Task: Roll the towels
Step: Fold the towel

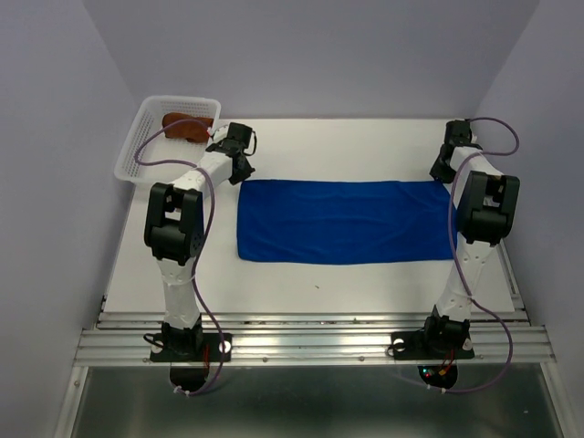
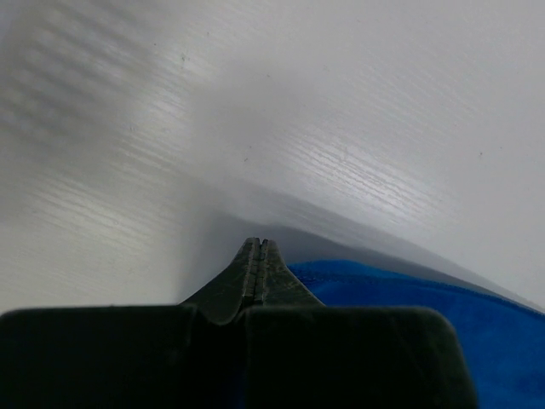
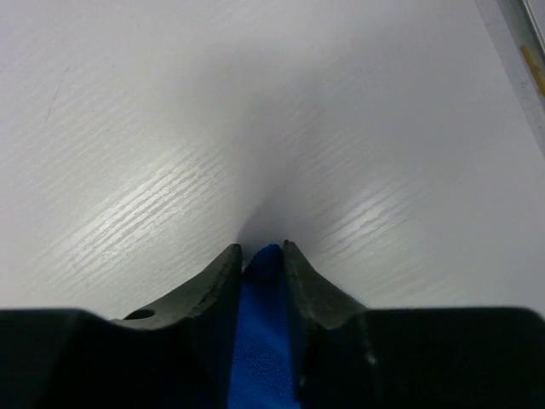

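A bright blue towel [image 1: 342, 221] lies spread flat in a long rectangle across the middle of the white table. My left gripper [image 1: 241, 173] is at the towel's far left corner. In the left wrist view its fingers [image 2: 258, 243] are pressed together, with the blue towel [image 2: 426, 298] just to their right and no cloth showing between the tips. My right gripper [image 1: 444, 169] is at the far right corner. In the right wrist view its fingers [image 3: 262, 249] pinch a raised fold of the blue towel [image 3: 260, 341]. A rust-brown towel [image 1: 185, 127] lies in the basket.
A white mesh basket [image 1: 137, 151] stands at the far left corner of the table, close behind the left wrist. Grey walls close in the left, right and far sides. A metal rail [image 1: 310, 342] runs along the near edge by the arm bases.
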Robot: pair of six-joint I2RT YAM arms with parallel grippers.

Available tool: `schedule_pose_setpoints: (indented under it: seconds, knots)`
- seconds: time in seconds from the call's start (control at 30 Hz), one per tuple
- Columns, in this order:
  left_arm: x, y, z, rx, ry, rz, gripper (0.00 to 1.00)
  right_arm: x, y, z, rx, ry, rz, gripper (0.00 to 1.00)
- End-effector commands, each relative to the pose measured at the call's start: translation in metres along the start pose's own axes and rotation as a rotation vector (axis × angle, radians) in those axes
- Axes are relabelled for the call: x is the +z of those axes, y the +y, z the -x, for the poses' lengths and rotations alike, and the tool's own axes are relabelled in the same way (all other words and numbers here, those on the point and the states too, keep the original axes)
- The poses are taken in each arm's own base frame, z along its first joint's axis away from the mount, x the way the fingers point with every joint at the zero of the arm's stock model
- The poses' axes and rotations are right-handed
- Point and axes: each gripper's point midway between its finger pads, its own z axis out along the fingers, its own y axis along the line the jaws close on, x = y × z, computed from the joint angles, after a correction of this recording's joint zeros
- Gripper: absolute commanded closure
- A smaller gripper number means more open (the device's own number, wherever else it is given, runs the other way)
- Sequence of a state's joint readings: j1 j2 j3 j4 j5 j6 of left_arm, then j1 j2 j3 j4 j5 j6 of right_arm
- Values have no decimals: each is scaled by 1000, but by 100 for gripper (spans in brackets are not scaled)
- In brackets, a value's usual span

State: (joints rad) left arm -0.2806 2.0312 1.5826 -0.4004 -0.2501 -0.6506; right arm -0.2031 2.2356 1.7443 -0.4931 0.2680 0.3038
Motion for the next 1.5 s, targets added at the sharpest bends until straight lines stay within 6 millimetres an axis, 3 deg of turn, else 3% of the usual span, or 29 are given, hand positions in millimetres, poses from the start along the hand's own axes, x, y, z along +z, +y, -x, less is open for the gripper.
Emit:
schedule_pose_setpoints:
  seconds: [0.0,0.17,0.4,0.53,0.9,1.0,1.03,1.07,1.1,1.13,1.17,1.23,1.27,1.3,1.33,1.43,1.47]
  knots:
    - [-27,-7,20,-8,-59,-44,100,10,-3,-2,-9,12,-17,71]
    - [-32,-9,25,-21,-72,-53,100,1,-5,8,-14,-15,-18,92]
    - [-43,-17,45,-36,-131,-81,100,-23,-19,45,-11,-126,-89,93]
    - [-48,-23,59,-45,-173,-96,100,-44,-16,73,-6,-212,-60,94]
    - [-54,-38,95,-48,-253,-121,100,-61,-4,107,5,-302,51,99]
    - [-78,-39,114,-75,-324,-148,100,-84,-6,112,22,-334,76,99]
    - [-77,-32,107,-72,-325,-139,100,-111,-8,125,39,-391,97,99]
    - [-102,-35,123,-102,-386,-190,100,-123,-11,128,53,-415,104,99]
    - [-112,-34,125,-104,-407,-209,100,-124,-15,116,55,-406,99,99]
    - [-111,-28,117,-101,-402,-204,100,-137,-19,120,71,-441,103,99]
    - [-133,-27,126,-123,-443,-242,100,-171,-26,130,92,-500,116,99]
    - [-156,-18,126,-141,-467,-262,100,-188,-36,120,115,-514,107,99]
    - [-164,-16,125,-143,-475,-271,100,-222,-44,127,140,-578,122,99]
    - [-167,-10,119,-148,-474,-266,100,-227,-51,117,149,-579,107,99]
    - [-190,-3,124,-178,-515,-281,100,-258,-60,120,172,-639,117,99]
    - [-210,14,118,-188,-546,-282,100,-289,-77,110,204,-692,109,99]
    - [-238,24,124,-215,-601,-303,100,-290,-83,98,213,-687,99,99]
